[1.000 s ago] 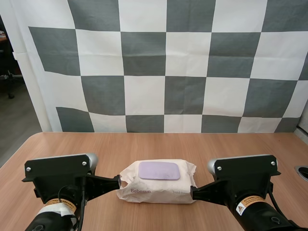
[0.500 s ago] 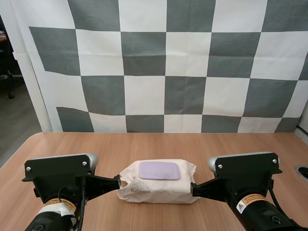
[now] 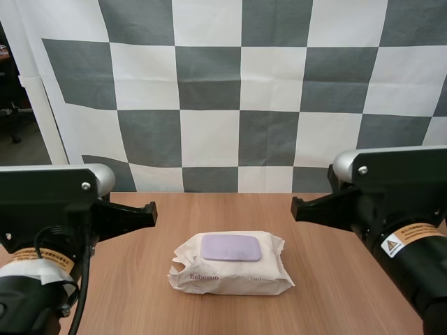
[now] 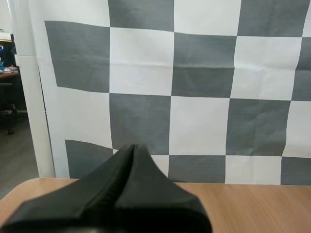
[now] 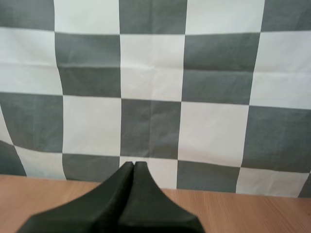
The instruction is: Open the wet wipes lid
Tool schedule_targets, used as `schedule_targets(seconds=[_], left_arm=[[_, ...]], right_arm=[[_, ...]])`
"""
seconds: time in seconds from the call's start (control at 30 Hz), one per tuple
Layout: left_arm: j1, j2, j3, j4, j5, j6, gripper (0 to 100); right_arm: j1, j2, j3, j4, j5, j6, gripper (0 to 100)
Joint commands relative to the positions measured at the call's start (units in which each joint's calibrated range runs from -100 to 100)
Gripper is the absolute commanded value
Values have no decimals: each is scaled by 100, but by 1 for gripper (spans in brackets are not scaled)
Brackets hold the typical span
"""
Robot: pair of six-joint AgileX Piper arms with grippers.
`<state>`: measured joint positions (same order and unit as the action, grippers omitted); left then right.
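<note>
The left gripper and right gripper are held with jaws pressed together on nothing, and the wipes pack, its lid shut, is seen below and between them.

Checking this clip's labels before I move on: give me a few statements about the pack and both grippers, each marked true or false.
1. The purple lid on the pack of wet wipes is closed. True.
2. The left gripper pinches the pack. False: it is shut on nothing, above table level and apart from the pack.
3. The right gripper is open. False: it is shut.
4. The pack lies flat on the table. True.
</note>
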<state>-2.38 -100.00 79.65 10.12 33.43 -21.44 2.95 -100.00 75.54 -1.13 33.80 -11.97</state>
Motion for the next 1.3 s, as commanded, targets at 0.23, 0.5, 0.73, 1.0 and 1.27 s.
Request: schedule_targets(seconds=[0.23,0.5,0.73,1.0,1.27], left_arm=[[-1,0,-183,330,1249,1285,0],[100,849,-490,77,1929,2130,0],[100,2262,-490,-1296,2161,3816,0],[100,3642,-475,-2598,2424,5331,4],[100,4826,-88,-2966,2299,6218,83]], right_arm=[[0,0,-832,-263,2100,-630,0],[0,723,-1242,341,4211,-1968,0],[0,1482,-1266,1069,5239,-2903,0],[0,1780,-1305,1065,5799,-3161,13],[0,2080,-1502,816,5798,-3171,100]])
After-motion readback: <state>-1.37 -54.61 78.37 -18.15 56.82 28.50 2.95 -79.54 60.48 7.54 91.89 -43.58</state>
